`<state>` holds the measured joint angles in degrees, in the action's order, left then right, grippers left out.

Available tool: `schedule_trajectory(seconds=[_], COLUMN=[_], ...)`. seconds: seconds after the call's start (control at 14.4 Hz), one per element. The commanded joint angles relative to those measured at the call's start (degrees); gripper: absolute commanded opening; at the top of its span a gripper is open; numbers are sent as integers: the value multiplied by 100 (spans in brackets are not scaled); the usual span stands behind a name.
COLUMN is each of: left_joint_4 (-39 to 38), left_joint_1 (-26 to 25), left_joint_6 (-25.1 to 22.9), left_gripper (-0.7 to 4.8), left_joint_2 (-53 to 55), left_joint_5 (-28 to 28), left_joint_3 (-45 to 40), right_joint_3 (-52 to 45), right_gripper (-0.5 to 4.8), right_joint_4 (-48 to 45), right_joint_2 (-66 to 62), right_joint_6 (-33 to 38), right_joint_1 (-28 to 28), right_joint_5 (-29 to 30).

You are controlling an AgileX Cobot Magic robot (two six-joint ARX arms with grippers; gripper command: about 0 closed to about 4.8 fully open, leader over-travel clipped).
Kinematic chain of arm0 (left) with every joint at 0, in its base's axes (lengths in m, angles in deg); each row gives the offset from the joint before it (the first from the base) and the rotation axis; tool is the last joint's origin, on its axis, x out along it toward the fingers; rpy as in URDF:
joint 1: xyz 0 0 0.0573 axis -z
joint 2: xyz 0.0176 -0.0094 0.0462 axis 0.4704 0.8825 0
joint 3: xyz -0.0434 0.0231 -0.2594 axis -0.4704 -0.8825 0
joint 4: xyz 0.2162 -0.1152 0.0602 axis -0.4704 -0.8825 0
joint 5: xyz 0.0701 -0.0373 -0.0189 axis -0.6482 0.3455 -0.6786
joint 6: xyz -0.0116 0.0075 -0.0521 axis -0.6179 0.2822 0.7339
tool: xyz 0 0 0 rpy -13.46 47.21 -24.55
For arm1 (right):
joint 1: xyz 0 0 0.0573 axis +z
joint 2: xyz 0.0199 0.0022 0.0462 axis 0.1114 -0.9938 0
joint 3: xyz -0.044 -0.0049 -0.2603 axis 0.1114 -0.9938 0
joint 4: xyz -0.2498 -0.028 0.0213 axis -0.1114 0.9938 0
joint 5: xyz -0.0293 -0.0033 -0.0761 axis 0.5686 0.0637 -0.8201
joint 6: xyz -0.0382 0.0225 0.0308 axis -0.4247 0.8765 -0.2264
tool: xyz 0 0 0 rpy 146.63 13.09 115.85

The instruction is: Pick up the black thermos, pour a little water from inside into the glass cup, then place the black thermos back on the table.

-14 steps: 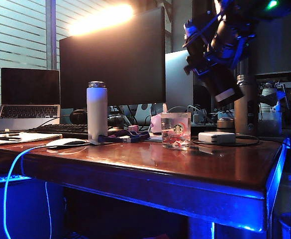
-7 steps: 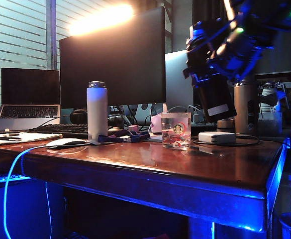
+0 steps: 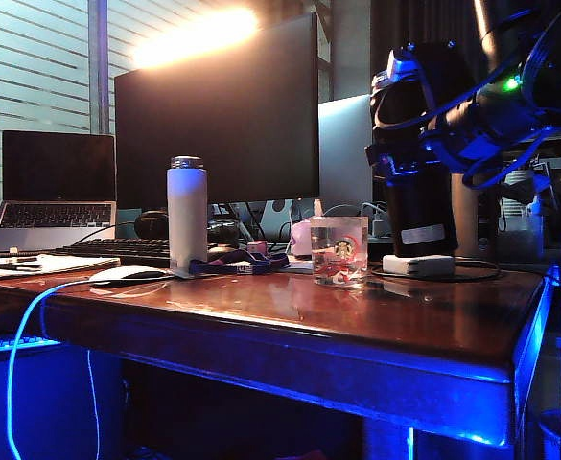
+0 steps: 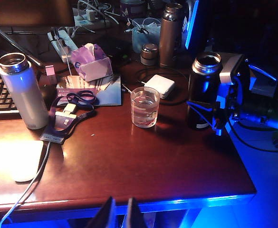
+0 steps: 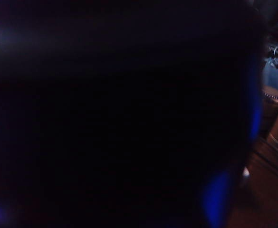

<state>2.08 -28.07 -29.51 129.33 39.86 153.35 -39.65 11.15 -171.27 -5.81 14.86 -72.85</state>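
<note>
My right gripper (image 3: 405,163) is shut on the black thermos (image 3: 422,206), gripping its upper half. The thermos stands almost upright, to the right of the glass cup (image 3: 338,251), with its base at or just above the table (image 3: 357,316); I cannot tell whether it touches. In the left wrist view the thermos (image 4: 201,95) shows its open silvery rim, with the right gripper (image 4: 206,108) around it, and the glass cup (image 4: 145,107) holds some water. The thermos (image 5: 119,114) blacks out the right wrist view. My left gripper (image 4: 121,213) hangs shut and empty off the table's front edge (image 4: 129,202).
A white bottle (image 3: 187,213) stands at the left, with a mouse (image 3: 127,275) and a lanyard (image 4: 67,111) near it. A white power adapter (image 4: 160,85) lies just behind the cup and the thermos. A bronze bottle (image 4: 169,33), a monitor (image 3: 218,115) and a keyboard stand further back.
The right arm has swung the thermos from a high tilt above the cup to nearly upright. It has lowered it toward the table, right of the cup. The left arm has stayed still.
</note>
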Motion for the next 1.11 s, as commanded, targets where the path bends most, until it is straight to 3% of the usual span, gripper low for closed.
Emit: schedule_trajectory(seconds=[0.07,1.11], left_joint_4=[26,2], left_joint_1=[11,11], left_joint_6=[0,0], left_gripper=[52,52], left_joint_2=[-11,-11], left_joint_5=[26,26], left_joint_3=[20,20], right_joint_3=[26,24], right_gripper=[49,53], right_joint_4=[-297,-289], right_joint_2=[13,-721], right_joint_6=[162,203], right_joint_1=[7,7], right_joint_5=[11,146])
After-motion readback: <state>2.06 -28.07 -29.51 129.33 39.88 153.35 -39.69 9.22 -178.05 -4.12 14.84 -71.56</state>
